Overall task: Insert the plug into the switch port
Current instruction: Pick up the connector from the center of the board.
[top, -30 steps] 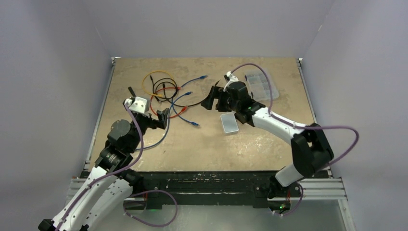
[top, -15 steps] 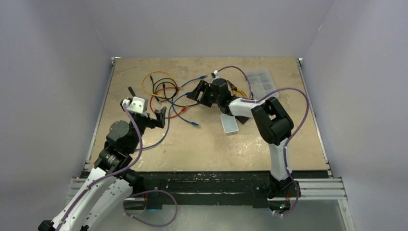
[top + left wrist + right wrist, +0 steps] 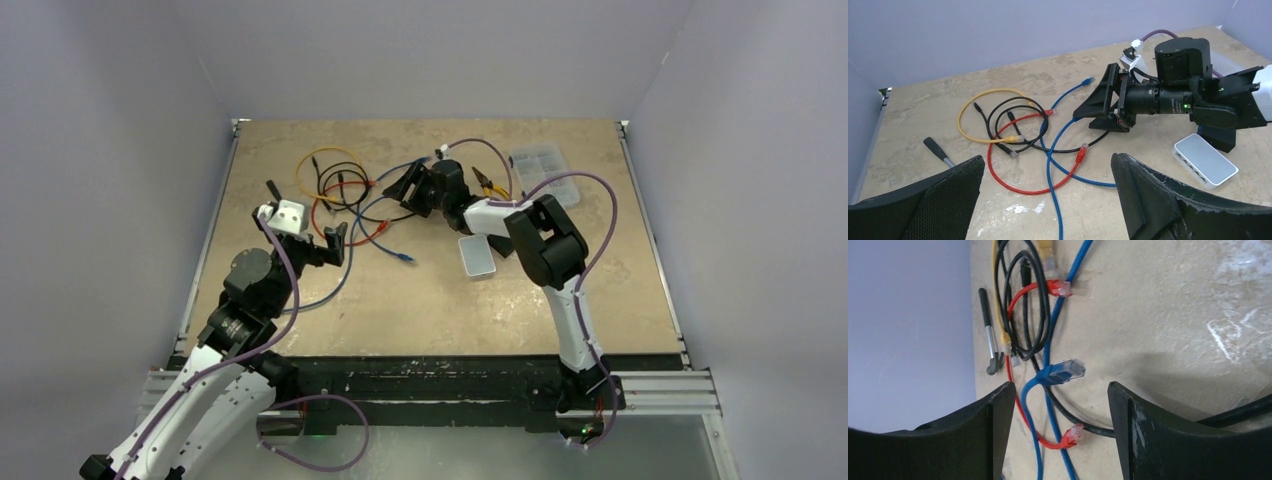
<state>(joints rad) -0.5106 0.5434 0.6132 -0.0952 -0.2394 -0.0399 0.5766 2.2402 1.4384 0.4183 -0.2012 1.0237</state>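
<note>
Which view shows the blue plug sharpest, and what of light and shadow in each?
Right wrist: blue plug sharpest, a soft shadow on the table beside it. Left wrist: cables clear, near fingers dark. Top external: even light, plugs tiny.

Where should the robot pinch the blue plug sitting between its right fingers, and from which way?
Pinch the blue plug on its blue sleeve, just behind the clear tip, coming down from above. The tip points away from the cable tangle, with bare table beside it, so the open right gripper probably has room. It may need turning to squeeze the plug's sides.
</note>
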